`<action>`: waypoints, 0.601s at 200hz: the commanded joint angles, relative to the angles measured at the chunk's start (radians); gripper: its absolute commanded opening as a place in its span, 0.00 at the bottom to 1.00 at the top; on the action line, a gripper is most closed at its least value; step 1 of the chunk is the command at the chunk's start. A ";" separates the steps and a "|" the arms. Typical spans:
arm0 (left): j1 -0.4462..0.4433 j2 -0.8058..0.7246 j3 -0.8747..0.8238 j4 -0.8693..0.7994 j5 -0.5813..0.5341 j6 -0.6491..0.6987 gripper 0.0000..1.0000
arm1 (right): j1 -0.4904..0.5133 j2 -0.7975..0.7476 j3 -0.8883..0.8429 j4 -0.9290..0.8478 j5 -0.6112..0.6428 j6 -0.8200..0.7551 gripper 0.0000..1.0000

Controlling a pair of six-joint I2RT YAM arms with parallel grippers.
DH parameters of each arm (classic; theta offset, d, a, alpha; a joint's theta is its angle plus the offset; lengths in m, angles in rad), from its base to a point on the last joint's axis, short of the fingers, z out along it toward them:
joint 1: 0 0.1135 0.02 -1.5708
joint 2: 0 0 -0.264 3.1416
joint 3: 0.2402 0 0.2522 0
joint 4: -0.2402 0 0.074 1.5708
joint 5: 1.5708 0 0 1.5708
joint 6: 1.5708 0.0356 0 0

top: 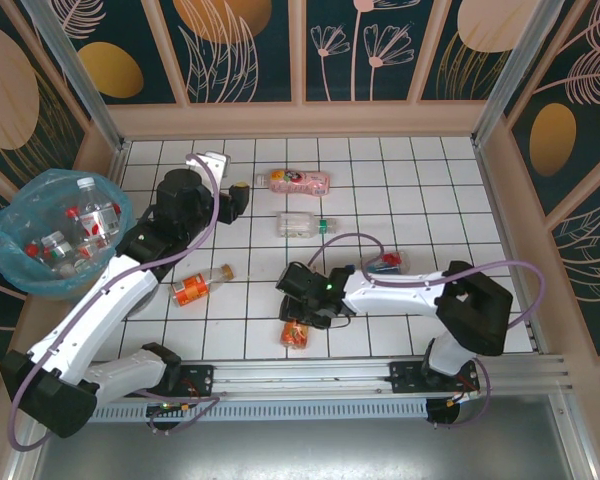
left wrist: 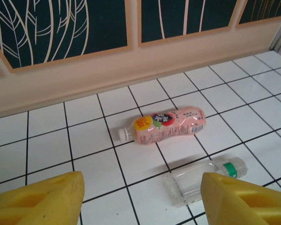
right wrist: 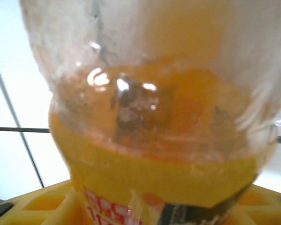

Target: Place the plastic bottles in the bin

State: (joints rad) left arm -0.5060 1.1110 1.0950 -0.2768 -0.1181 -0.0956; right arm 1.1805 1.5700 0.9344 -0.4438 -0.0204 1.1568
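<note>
A white tiled table [top: 420, 190] ruled with black grid lines sits inside wood-framed panels [top: 245, 45] painted with pale leaves on dark teal. At far left, the blue-lined bin [top: 18, 215] holds several bottles [top: 80, 230]. The left gripper [top: 236, 200] hovers with yellow fingers [left wrist: 42, 199] spread wide and empty over a pink-labelled bottle [left wrist: 166, 125] and a clear bottle [left wrist: 203, 178]. Near the front edge, the right gripper [top: 302, 312] straddles an orange bottle [top: 296, 333] standing on the tiles; whether it is clamped cannot be told.
</note>
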 commanded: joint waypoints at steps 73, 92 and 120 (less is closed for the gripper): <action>0.000 0.121 0.304 0.068 0.728 -0.219 0.66 | 0.011 -0.380 0.097 0.175 0.257 -0.571 0.49; 0.000 0.137 0.327 0.066 0.788 -0.232 0.66 | 0.012 -0.419 0.106 0.225 0.245 -0.654 0.45; 0.000 0.146 0.333 0.042 0.829 -0.234 0.65 | 0.012 -0.467 0.095 0.289 0.229 -0.721 0.43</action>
State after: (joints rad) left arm -0.5064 1.2510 1.3979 -0.2371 0.5797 -0.2996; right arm 1.1866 1.1507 1.0119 -0.2554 0.1902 0.5694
